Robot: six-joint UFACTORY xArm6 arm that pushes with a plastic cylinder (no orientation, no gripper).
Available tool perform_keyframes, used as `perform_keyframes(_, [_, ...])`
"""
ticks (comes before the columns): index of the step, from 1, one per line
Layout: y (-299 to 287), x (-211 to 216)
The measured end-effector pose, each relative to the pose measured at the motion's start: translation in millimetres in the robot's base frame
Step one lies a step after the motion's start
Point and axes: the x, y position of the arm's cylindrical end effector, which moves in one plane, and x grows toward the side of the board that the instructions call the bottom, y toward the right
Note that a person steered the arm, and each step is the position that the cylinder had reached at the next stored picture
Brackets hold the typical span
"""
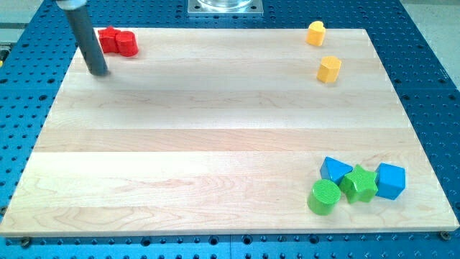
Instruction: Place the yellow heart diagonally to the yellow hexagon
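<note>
Two yellow blocks lie at the view's upper right. The upper one (pixel 315 33), near the board's top edge, looks like the yellow heart. The lower one (pixel 329 69) looks like the yellow hexagon, just below and slightly right of the heart, a small gap between them. My tip (pixel 99 72) rests on the board at the view's upper left, far from both yellow blocks, just left of and below two red blocks (pixel 118 42).
The red blocks touch each other at the board's top left. At the lower right is a cluster: a blue triangle (pixel 334 170), a green star (pixel 359 183), a blue cube (pixel 391 180) and a green cylinder (pixel 324 196). The wooden board (pixel 215 144) lies on a blue perforated table.
</note>
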Motion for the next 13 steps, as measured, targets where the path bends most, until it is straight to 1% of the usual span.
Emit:
perform_keyframes(1, [86.1,1.1])
perform_keyframes(3, [299.3,1.1])
perform_keyframes(4, [366.9,-18.7])
perform_keyframes(5, [401.2,-36.4])
perform_keyframes(6, [462.6,-61.1])
perform_keyframes(7, [459.7,-69.6])
perform_keyframes(8, [447.9,-87.2])
perform_keyframes(9, [421.8,-90.5])
perform_keyframes(10, [467.7,-111.6])
perform_keyframes(11, [428.7,-112.8])
perform_keyframes(12, [405.8,-117.5])
perform_keyframes(13, [319.5,-100.7])
